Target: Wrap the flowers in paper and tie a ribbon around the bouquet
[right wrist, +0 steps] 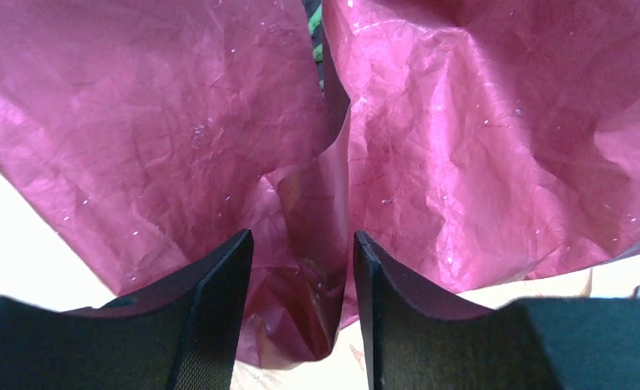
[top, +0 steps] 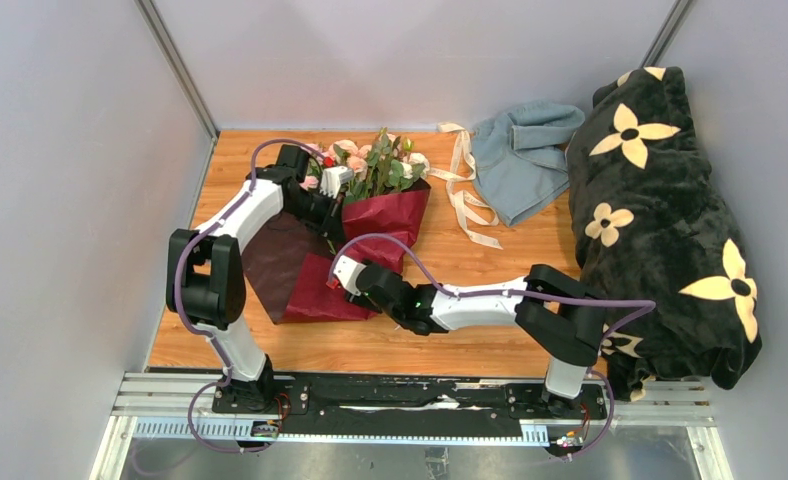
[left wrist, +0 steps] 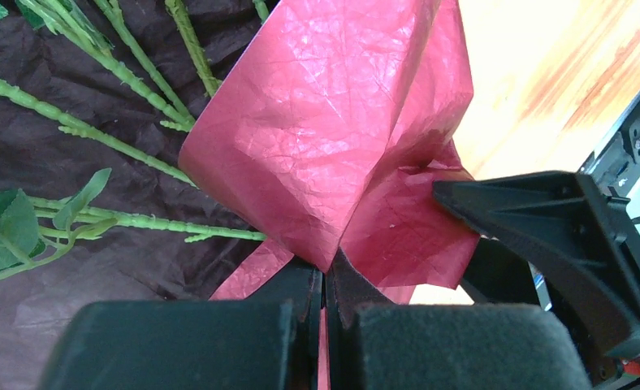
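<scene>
Flowers (top: pixel 370 165) on paper (top: pixel 300 290): blooms far, stems near-left.

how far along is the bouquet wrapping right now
Done: the flowers lie on the paper, with one flap folded over the stems. In hand: the left gripper is shut on a paper fold, and the right gripper has open jaws straddling another fold at the stem end. Left: closing the cone and tying the ribbon, which lies on the table beside the grey-blue cloth.

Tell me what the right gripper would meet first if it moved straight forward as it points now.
Most likely the paper: a crinkled fold of it stands directly ahead, between the open jaws of the right gripper.
</scene>
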Robot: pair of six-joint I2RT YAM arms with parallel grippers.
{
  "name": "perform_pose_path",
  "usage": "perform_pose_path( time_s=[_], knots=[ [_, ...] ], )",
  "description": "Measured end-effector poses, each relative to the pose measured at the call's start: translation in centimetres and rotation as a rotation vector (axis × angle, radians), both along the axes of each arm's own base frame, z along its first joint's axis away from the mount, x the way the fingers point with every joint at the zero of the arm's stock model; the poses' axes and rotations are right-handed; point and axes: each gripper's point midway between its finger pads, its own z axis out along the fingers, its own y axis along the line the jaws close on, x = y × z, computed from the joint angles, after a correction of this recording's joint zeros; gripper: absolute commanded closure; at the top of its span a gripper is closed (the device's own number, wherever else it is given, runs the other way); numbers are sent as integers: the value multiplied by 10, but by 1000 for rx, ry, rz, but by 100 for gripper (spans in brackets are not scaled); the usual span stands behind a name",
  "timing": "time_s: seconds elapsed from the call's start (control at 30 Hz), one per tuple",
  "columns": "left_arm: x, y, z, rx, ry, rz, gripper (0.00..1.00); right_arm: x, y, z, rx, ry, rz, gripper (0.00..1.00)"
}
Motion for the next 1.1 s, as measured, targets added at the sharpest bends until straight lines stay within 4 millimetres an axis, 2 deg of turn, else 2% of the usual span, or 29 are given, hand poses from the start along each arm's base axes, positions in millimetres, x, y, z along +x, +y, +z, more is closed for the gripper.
perform_pose_path(
  time_s=[0.03,0.07,0.13,0.17,0.2,0.23,0.3,0.37,0.5,0.57,0.67,0.73,0.83,0.93,1.1],
  knots=[
    [0,0,0,0,0,-2,100,2,1,-1,-6,-8,-5,60],
    [0,-1,0,0,0,-3,100,4,2,-1,-11,-16,-11,73],
    [-1,-2,0,0,0,-5,99,9,2,2,-14,-30,-21,89],
    [-1,-2,0,0,0,-6,89,10,1,2,-10,-31,-33,94],
    [-1,-2,0,0,0,-6,67,12,0,3,-5,-32,-48,98],
    [-1,-2,1,1,1,-5,49,14,-2,4,2,-30,-66,100],
    [-1,-1,4,8,-1,-11,28,18,-8,2,28,-4,-133,100],
    [2,1,12,28,-27,-36,16,19,-14,-1,56,32,-197,100],
    [5,14,29,104,-109,-84,1,13,-29,-2,163,107,-336,100],
    [-6,28,33,166,-136,-112,0,8,-39,0,226,141,-399,100],
    [-37,45,25,233,-126,-158,0,3,-48,4,321,184,-477,100],
    [-61,54,11,264,-72,-194,0,2,-49,6,381,211,-519,100],
    [-84,59,-13,288,24,-242,0,-1,-49,3,427,247,-560,100],
    [-100,60,-39,300,132,-291,2,-4,-52,-2,466,283,-601,100],
    [-106,58,-58,285,217,-318,12,-13,-67,-9,524,327,-655,100]
  ],
)
